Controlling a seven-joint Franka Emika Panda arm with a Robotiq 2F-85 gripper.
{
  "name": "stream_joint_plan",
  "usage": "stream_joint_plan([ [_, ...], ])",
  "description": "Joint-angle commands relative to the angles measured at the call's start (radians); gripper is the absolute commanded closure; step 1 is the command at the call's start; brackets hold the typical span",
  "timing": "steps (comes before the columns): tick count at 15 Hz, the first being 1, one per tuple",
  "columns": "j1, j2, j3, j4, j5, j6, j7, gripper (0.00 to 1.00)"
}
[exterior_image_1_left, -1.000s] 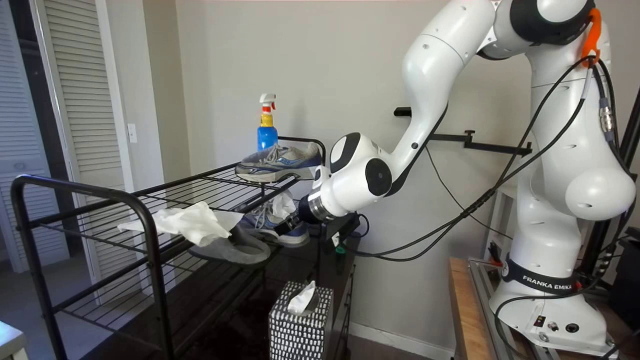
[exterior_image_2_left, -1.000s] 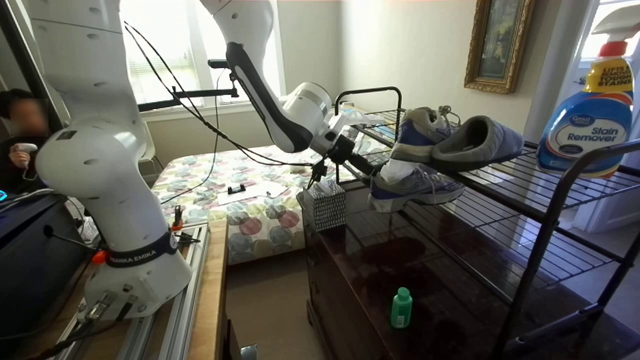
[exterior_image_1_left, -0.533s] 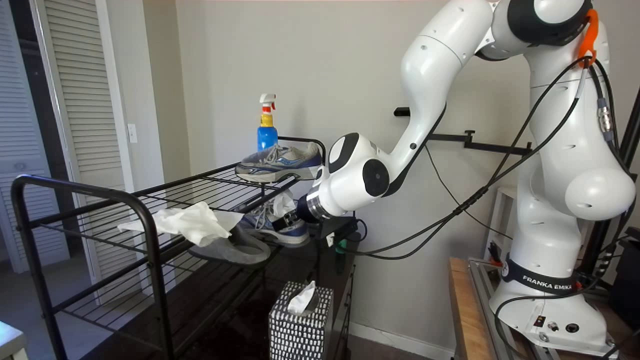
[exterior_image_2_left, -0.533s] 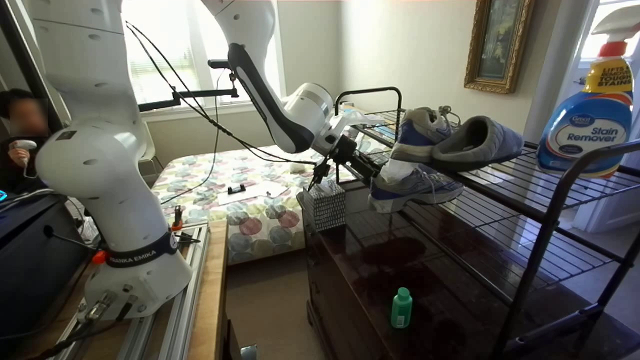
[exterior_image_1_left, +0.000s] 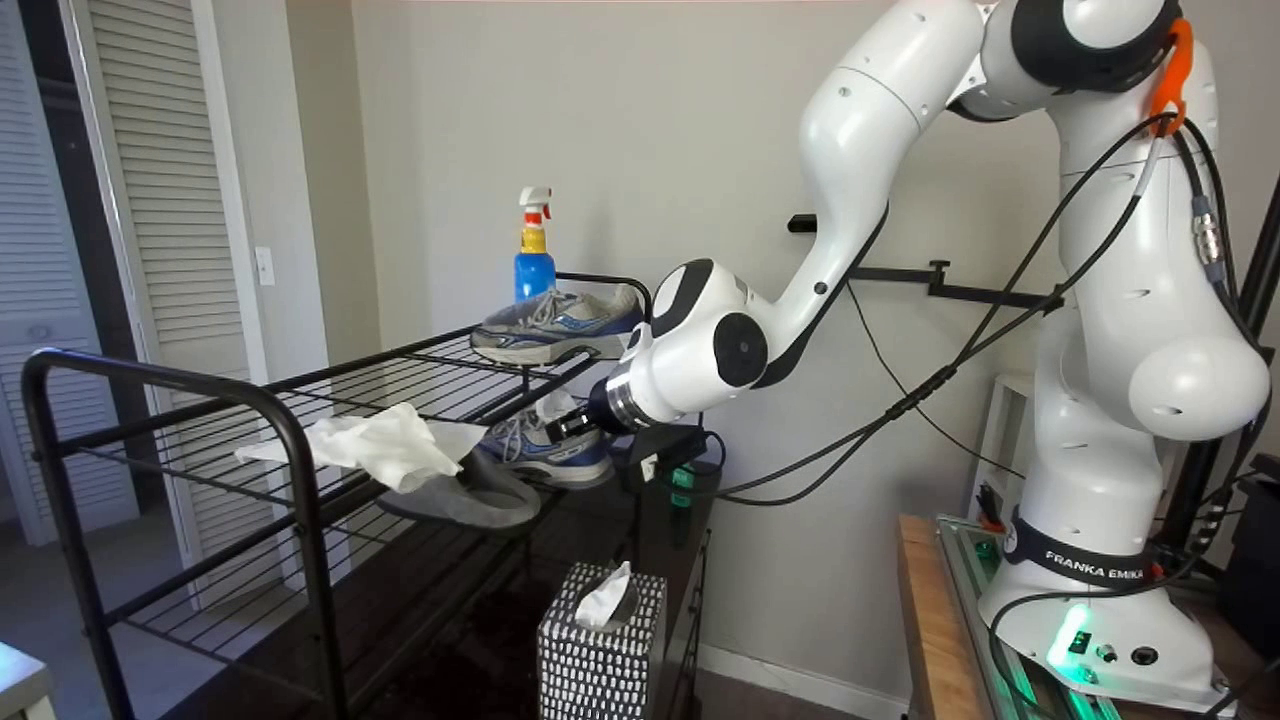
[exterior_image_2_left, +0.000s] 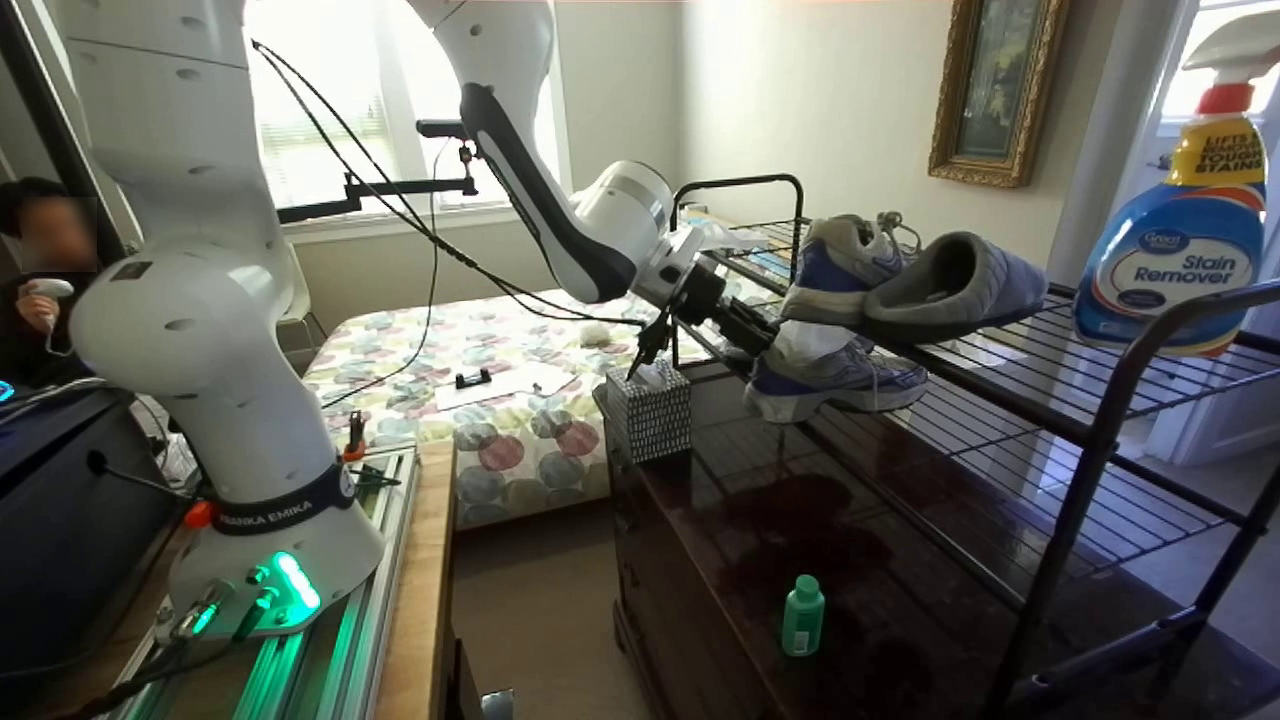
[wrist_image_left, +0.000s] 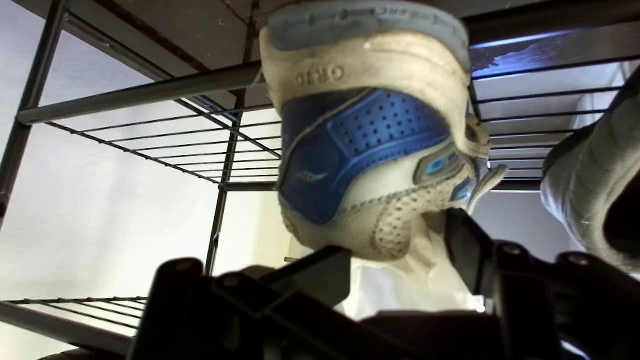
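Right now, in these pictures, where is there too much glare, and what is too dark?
In an exterior view, the window is washed out to white and a green light glares on the robot base; in the wrist view, the gripper is nearly a black silhouette, while the sneaker shows fair detail.

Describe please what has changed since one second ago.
The gripper has moved forward and slightly up; its jaws stand apart, the white tissue showing between them, no grip visible. The lower sneaker shifted slightly away from the robot base, now lit green. The upper sneaker, spray bottle and tissue box stayed put.
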Motion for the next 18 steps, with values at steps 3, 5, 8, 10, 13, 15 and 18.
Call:
stream_joint_plan([
  [3,-0.001,0.021,0.001,0.019,0.004,-0.018,0.037,0.83],
  [5,-0.002,0.022,0.001,0.017,0.004,-0.021,0.044,0.96],
  [8,-0.003,0.023,0.001,0.017,0.006,-0.019,0.048,1.00],
  [10,-0.005,0.019,0.000,0.019,0.001,-0.012,0.058,1.00],
  [13,-0.012,0.001,-0.001,0.012,-0.010,0.024,0.078,1.00],
  [15,-0.019,-0.013,-0.002,0.009,-0.024,0.063,0.095,1.00],
  [18,-0.035,-0.025,-0.012,0.027,-0.042,0.119,0.103,1.00],
])
